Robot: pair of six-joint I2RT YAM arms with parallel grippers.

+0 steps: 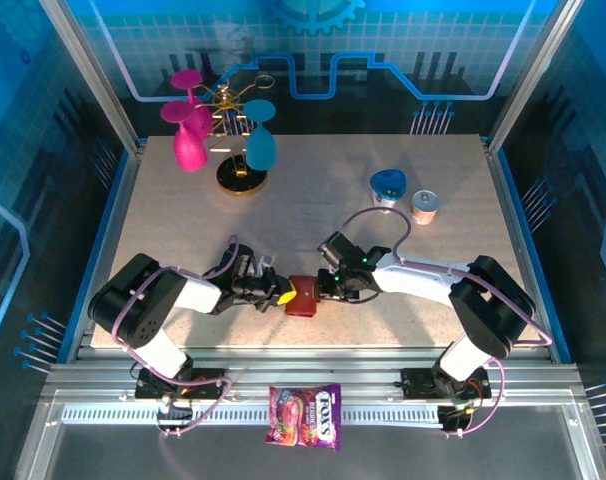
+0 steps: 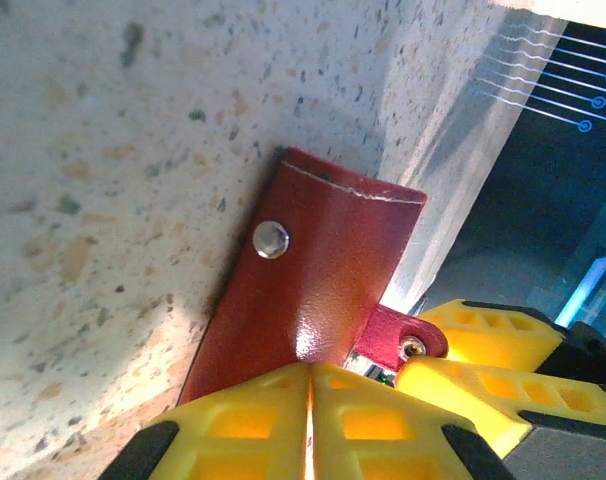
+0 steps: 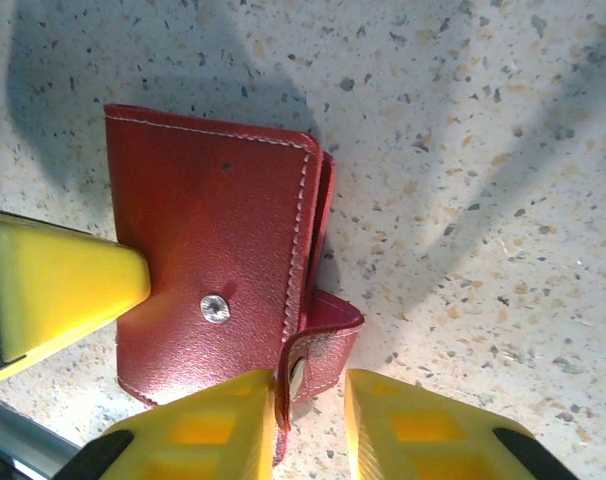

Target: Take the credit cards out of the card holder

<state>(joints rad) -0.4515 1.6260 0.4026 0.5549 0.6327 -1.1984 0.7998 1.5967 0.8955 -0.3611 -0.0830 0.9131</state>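
Clearly, the candy bag (image 1: 304, 416) near the card holder (image 1: 305, 298) reads "FOX'S".

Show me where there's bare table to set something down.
Free: the middle between the gold stand and the blue cup; the left side between stand and left arm. Crowded: near centre, left gripper and right gripper at the red wallet.

Gold stand (image 1: 241, 178) nr far-left corner of surface (image 1: 313, 205), pink cup (image 1: 190, 150) & teal cup (image 1: 260, 147) at it. Blue-lid tub (image 1: 388, 186) & pink tub (image 1: 424, 207) side by side twd far-right. Candy bag (image 1: 305, 416) beyond near edge, mid.
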